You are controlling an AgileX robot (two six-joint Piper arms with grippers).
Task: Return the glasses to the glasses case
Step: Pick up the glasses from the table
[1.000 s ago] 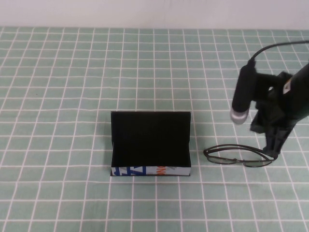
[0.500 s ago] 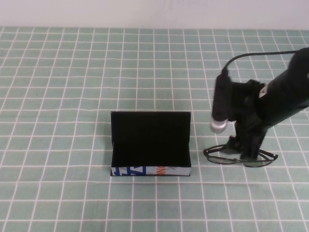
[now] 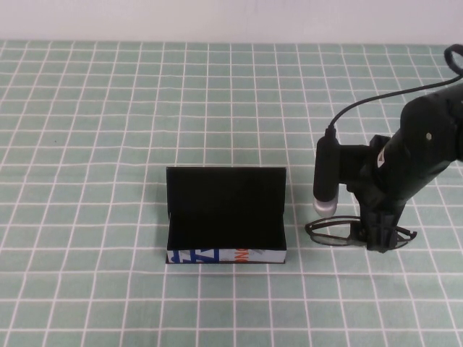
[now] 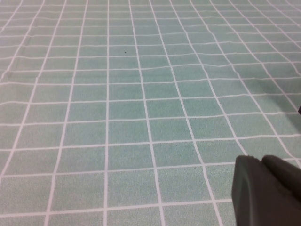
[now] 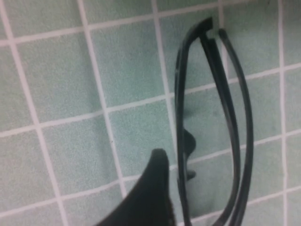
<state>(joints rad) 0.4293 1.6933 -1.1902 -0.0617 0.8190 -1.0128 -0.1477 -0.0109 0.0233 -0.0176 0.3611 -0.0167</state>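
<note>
One glasses [image 3: 340, 236]; one glasses case [image 3: 226, 215]; two grippers.

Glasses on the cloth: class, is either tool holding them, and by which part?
Not yet held. The right tool is still above the middle of the glasses, coming down. The left tool is away from them, holding nothing.

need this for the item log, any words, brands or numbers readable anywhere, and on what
Nothing can be read.
Glasses case, front strip: blue and orange print, too small to make out.
Glasses, under the right gripper: no marking shows.
Left gripper, over bare cloth: no text.
</note>
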